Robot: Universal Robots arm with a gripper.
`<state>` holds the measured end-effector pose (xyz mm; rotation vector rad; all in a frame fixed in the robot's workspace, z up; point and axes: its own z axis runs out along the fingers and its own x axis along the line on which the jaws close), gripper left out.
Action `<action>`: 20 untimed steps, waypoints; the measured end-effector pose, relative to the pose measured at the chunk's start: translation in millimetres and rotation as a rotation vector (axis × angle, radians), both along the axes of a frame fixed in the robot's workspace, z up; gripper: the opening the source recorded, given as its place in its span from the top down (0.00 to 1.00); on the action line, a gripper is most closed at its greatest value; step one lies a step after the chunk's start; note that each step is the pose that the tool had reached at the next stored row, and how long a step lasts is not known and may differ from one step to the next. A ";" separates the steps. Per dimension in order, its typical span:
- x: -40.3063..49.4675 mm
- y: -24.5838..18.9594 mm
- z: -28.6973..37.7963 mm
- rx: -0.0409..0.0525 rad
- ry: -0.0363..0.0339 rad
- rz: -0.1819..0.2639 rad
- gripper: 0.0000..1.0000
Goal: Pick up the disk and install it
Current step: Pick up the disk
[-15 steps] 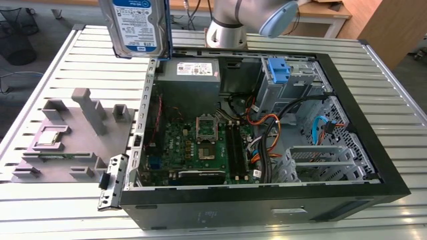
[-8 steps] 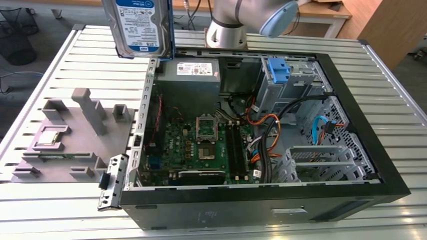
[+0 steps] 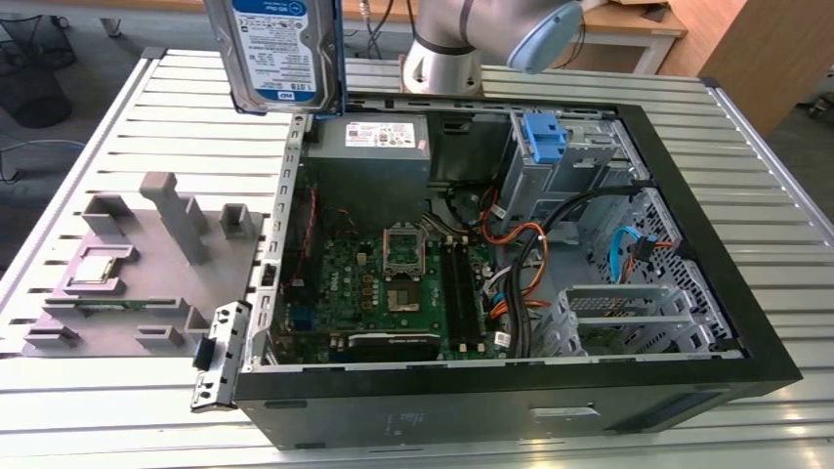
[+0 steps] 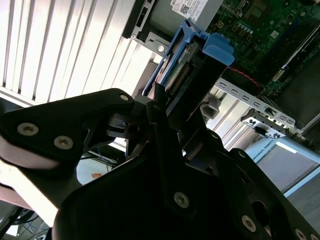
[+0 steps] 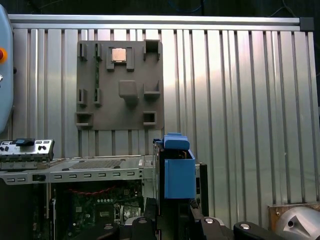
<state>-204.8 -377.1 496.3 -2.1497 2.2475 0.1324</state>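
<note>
Open computer case [image 3: 456, 420] on slatted metal table [image 3: 763, 147], green motherboard [image 3: 378, 283] inside, grey fixture tray [image 3: 144, 293] beside it

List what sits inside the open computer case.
Grey power-supply box, green motherboard, black, orange and blue cables, and a blue caddy in the metal drive cage. The raised disk covers the case corner beside that box in the exterior view.

Exterior view: the arm [image 3: 437, 54] is built of smooth silver-grey cylindrical sections. One joint is closed by a rounded pale blue cap [image 3: 541, 34].

Second wrist view: the gripper [image 4: 177, 107] has a matte black housing of broad plates with rounded corners. Round silver screws [image 4: 181, 199] are sunk into the plates, several visible.

First wrist view: same black parts, silver screw heads.
</note>
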 end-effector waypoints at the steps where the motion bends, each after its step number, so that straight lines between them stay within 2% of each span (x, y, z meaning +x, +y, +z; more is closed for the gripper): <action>1: 0.5 0.0 0.0 0.0000 0.0000 0.000 0.65; 20: 10.3 0.0 0.0 0.0000 0.0000 0.000 0.65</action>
